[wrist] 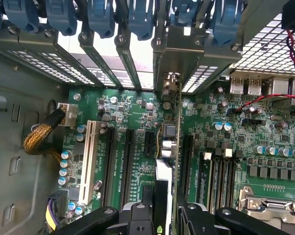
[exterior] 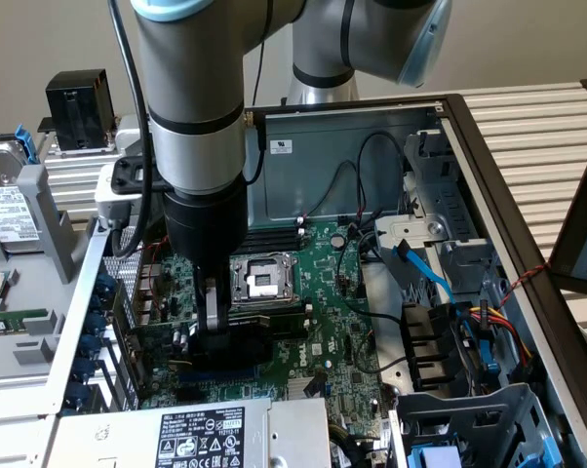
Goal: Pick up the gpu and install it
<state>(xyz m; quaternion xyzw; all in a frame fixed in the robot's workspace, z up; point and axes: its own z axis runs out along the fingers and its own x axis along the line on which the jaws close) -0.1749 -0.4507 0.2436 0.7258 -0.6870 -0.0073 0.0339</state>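
Exterior view: we cannot separate the gripper (exterior: 214, 336) tips, dark against the motherboard (exterior: 344, 322), low in frame toward the exterior view's left. The arm (exterior: 196, 107) stands vertical from the frame's top, wrist pointing down. Wrist view: the gpu (wrist: 163, 181) is edge-on and upright over the expansion slots (wrist: 119, 161), its green board thin, its silver bracket (wrist: 168, 54) at the rear openings. The fingers (wrist: 137, 218) are clamped either side and partly cut off. We cannot tell whether it is seated.

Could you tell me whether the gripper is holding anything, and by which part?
The gripper holds the gpu, standing on edge over the motherboard, by its upper edge, one of the jaws pressed on each face.
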